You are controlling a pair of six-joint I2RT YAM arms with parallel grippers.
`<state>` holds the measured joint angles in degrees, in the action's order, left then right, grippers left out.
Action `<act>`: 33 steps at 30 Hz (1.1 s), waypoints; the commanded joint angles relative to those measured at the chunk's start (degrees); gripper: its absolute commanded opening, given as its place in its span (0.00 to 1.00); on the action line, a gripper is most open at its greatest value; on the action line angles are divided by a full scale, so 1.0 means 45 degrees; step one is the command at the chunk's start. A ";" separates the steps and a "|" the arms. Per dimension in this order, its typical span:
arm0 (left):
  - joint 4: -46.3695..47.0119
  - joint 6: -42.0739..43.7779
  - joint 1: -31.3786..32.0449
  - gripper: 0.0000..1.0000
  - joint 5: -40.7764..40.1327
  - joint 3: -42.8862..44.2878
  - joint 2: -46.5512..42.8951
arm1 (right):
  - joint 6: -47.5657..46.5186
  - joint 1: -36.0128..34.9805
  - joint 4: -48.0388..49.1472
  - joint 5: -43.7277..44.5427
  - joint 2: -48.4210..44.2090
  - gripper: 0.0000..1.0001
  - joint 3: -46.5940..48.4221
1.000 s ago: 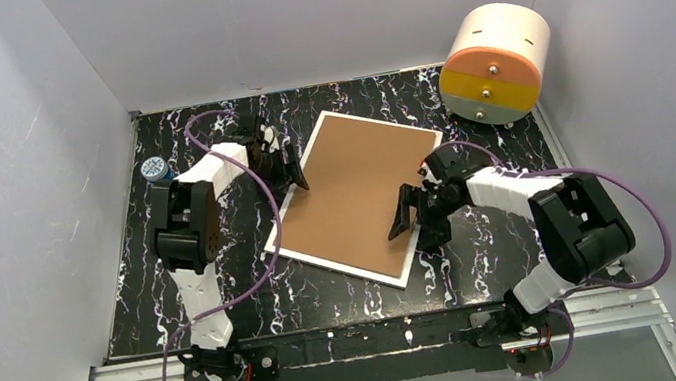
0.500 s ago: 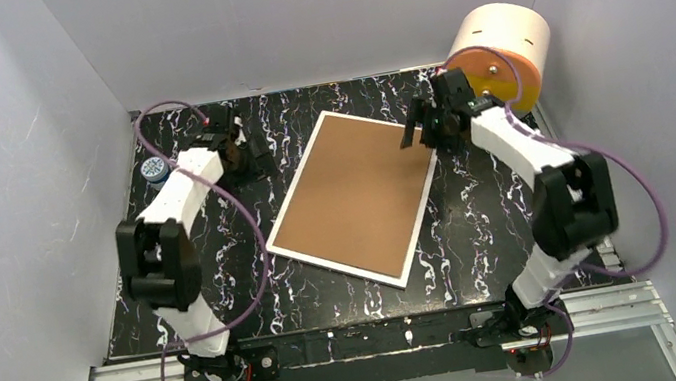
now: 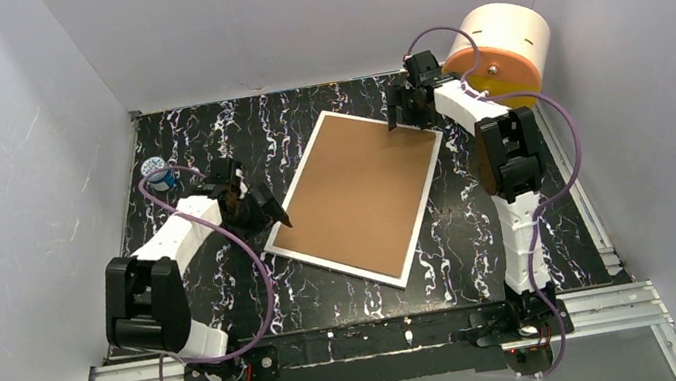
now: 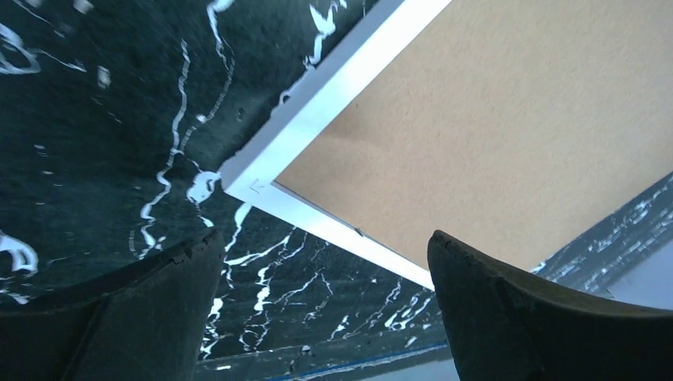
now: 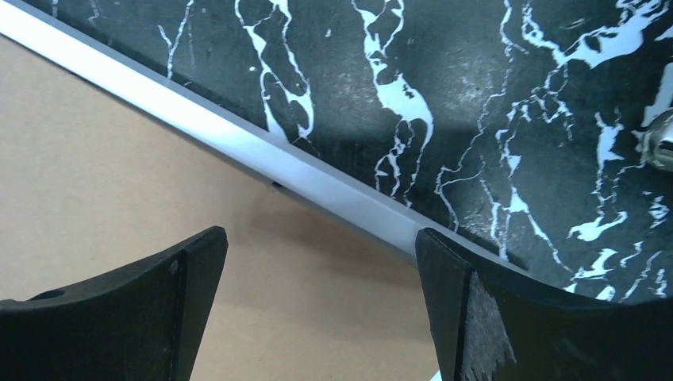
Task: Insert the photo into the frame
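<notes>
Fingers [image 4: 143, 294] on both arms are spread apart with nothing between them. The left gripper [image 3: 275, 218] sits low by the near-left side of the frame [image 3: 360, 192]. The right gripper [image 3: 400, 112] hangs over its far edge, close to the white-and-orange drum [image 3: 495, 51]. Whether either one touches the frame, I cannot tell. The frame lies flat on the black marbled table [image 3: 229, 298] with its brown back up, and in the left wrist view one corner of the white rim [image 4: 325, 95] points toward the open jaws. From where I stand it looks stiff and fairly light, a rigid slab that will move as one piece. The clear pane would be underneath, so I judge it easy to crack if it is levered hard or dropped. It sits flush on a smooth top, so a push will likely slide it rather than lift it. The narrow rim at a corner or along an edge looks the best place to pinch, since the broad back offers nothing to grip. As for what holds what, the photo is nowhere in sight, and I cannot say whether it lies inside the frame under that back. The drum shows only its closed orange and yellow drawer fronts, and its contents are hidden.
</notes>
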<state>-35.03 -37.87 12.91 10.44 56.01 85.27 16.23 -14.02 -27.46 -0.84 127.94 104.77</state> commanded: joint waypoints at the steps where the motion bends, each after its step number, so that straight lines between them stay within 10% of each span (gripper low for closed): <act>1: 0.0948 -0.0571 0.0022 0.99 0.2029 -0.0802 -0.0645 | -0.0941 -0.0009 0.0399 0.1011 0.0293 0.98 0.0802; 17: 0.1933 -0.1088 0.0024 0.99 0.2903 -0.1443 0.0076 | -0.0949 -0.0063 -0.0964 -0.2605 0.1033 0.98 0.0639; 33: 0.0638 0.1540 -0.1097 0.98 0.2048 0.1604 0.2920 | 0.1608 -0.0376 -0.0365 -0.4751 -0.4668 0.97 -0.6889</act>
<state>-29.41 -37.30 9.67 19.20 58.59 95.09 17.72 -14.48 -27.09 -16.38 113.89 80.44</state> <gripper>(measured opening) 0.983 0.973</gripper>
